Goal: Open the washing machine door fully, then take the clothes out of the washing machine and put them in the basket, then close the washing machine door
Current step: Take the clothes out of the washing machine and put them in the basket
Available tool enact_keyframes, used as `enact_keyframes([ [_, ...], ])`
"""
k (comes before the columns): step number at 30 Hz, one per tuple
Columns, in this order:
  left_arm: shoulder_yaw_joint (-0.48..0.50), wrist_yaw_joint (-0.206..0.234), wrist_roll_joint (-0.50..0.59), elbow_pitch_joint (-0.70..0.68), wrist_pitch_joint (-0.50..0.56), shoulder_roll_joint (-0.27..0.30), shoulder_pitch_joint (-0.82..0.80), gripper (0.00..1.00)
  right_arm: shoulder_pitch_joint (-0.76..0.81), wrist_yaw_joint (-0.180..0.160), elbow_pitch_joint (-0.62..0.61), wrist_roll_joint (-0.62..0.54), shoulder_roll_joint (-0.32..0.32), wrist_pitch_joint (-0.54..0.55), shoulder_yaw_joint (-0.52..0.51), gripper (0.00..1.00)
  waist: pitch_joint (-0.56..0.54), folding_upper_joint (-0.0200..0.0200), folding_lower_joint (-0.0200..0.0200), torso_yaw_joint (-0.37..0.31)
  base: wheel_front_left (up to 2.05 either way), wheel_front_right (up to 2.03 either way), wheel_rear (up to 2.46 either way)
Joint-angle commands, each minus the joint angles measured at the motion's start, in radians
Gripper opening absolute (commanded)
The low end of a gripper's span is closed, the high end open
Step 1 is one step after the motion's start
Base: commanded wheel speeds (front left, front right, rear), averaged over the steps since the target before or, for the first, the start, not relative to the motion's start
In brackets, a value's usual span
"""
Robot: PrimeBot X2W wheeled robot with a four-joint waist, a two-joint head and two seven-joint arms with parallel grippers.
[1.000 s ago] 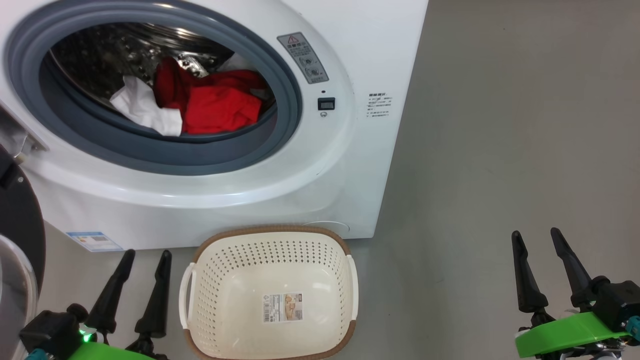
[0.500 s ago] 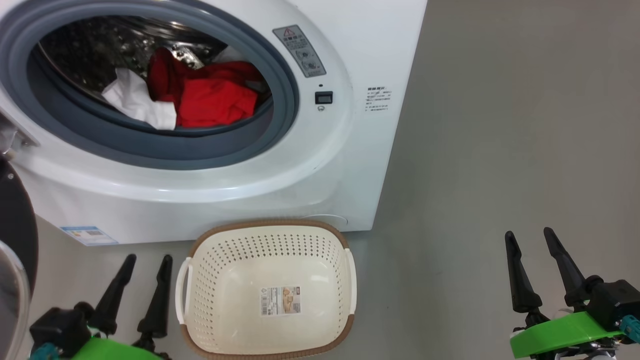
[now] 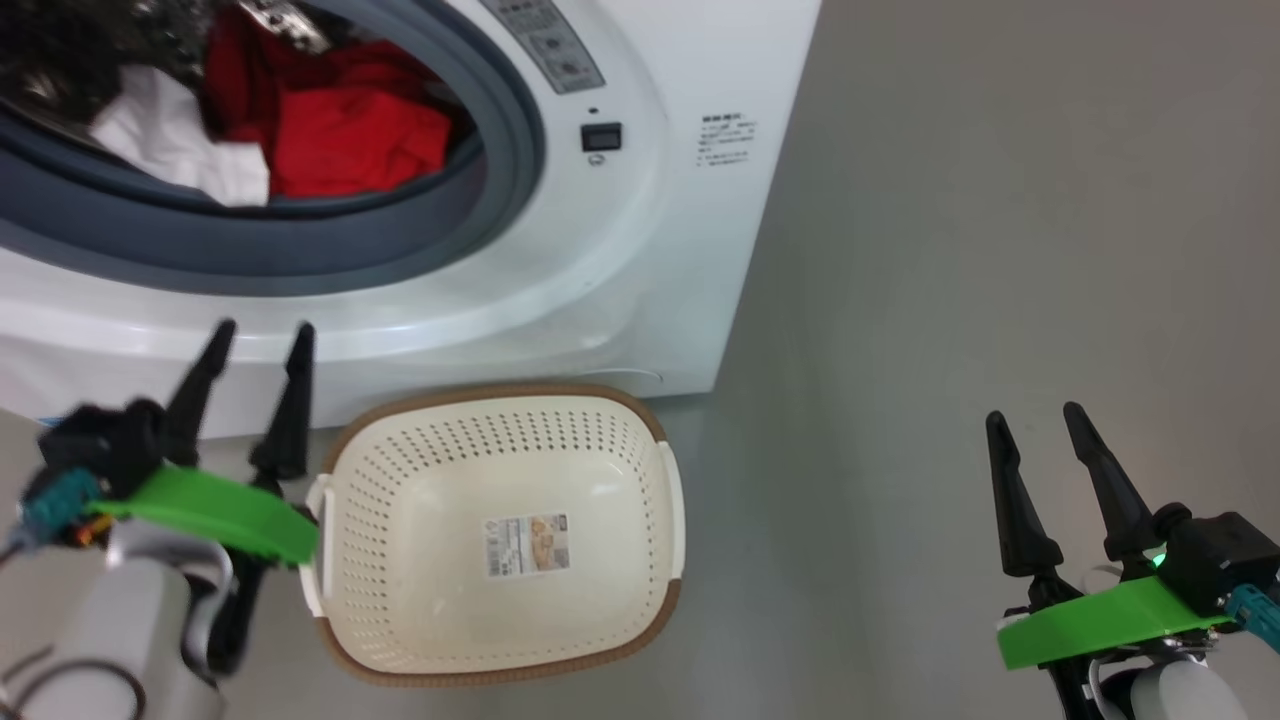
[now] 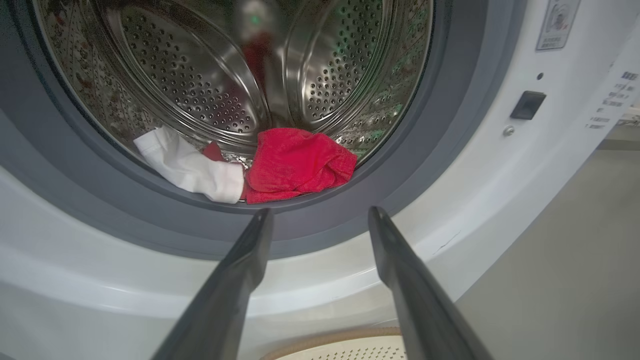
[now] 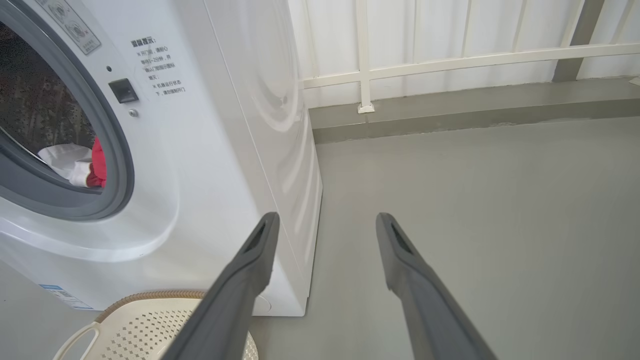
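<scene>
**Item 1. Washing machine** [image 3: 640, 250]. White front-loader standing on the grey floor [image 3: 950, 250]. The round opening is uncovered and ringed by a grey rubber seal [image 3: 300, 255]. The left wrist view shows the perforated steel drum [image 4: 225, 75] through it. A small black square fitting [image 3: 601, 137] and a block of printed text [image 3: 727, 140] sit on the front panel, toward its right edge.

**Item 2. Clothes** [image 3: 340, 150]. Bright red fabric with a white piece touching it on the left. The heap lies at the bottom of the drum, at the front, against the inner lip of the seal and inside the machine.

**Item 3. Basket** [image 3: 480, 440]. Cream, perforated, with a brown rim and white handles. It stands on the floor just before the machine's base, below the right part of the opening. A paper label [image 3: 527, 545] lies on its bottom. Whether the far rim touches the machine cannot be told.

**Item 4. Left fingers** [image 3: 290, 410]. Two dark fingers, spread apart, gripping nothing. They are raised just beside the basket's left edge, tips before the white front below the seal. In the left wrist view they point at the seal's lower arc, under the clothes.

**Item 5. Right fingers** [image 3: 1012, 500]. Spread apart, gripping nothing. They hang over bare floor, well apart from the basket, right of the machine's corner. The right wrist view shows them pointing past the machine's side toward a white railing [image 5: 450, 55].
</scene>
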Motion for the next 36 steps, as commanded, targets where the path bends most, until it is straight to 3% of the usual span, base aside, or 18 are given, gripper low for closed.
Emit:
enact_keyframes([
  [1, 0.020, 0.002, -0.011, 0.035, -0.005, 0.055, -0.079, 1.00, -0.029, 0.006, -0.026, 0.011, -0.010, -0.006, 0.034, 1.00, 0.067, 0.0000, 0.0000, -0.056, 0.00, 0.00, 0.00],
  [18, -0.058, 0.002, -0.039, 0.396, -0.005, 0.158, -0.498, 1.00, -0.085, 0.006, -0.048, 0.062, -0.010, -0.006, 0.066, 1.00, 0.214, 0.0000, 0.0000, -0.159, 0.00, 0.00, 0.00],
  [36, -0.070, 0.004, -0.009, 0.684, -0.005, 0.227, -0.742, 1.00, -0.115, 0.006, -0.054, 0.098, -0.010, -0.006, 0.118, 1.00, 0.288, 0.0000, 0.0000, -0.223, 0.00, 0.00, 0.00],
])
